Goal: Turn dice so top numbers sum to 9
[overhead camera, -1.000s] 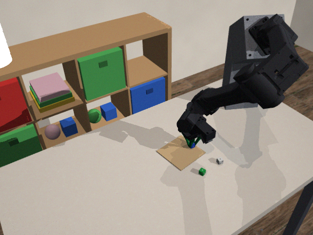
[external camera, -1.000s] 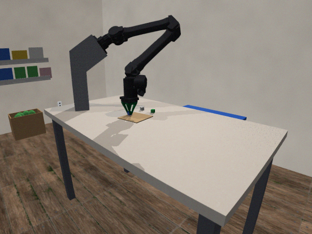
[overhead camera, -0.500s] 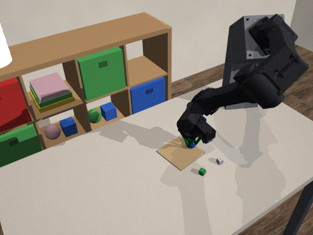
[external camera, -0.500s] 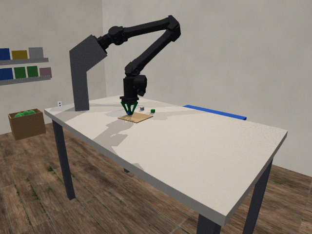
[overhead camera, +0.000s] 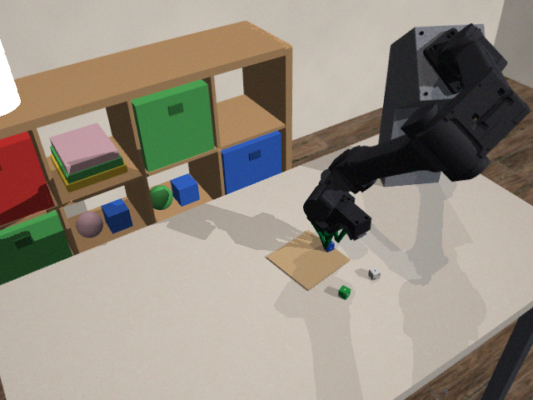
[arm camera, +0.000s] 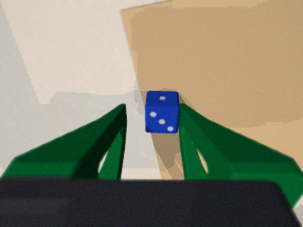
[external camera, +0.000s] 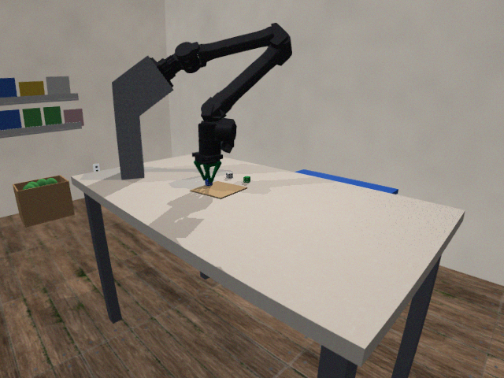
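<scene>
A small blue die [overhead camera: 330,247] [external camera: 208,183] [arm camera: 162,113] rests on the tan mat [overhead camera: 301,267] [external camera: 224,190] [arm camera: 227,61], close to the middle of one edge. In the wrist view it shows one face with three pips and one with a single pip. My gripper [overhead camera: 329,243] [external camera: 208,180] [arm camera: 152,112] points down with its green fingers on either side of the blue die. The fingers are open, with a gap at the left finger. A white die [overhead camera: 374,273] [external camera: 229,175] and a green die [overhead camera: 344,292] [external camera: 246,179] lie on the bare table beside the mat.
A wooden shelf unit [overhead camera: 141,129] with coloured bins, blocks and balls stands behind the table's far edge. The arm's grey base [overhead camera: 409,98] [external camera: 130,117] rises at the table's back. A blue strip [external camera: 346,182] lies along the table's far side.
</scene>
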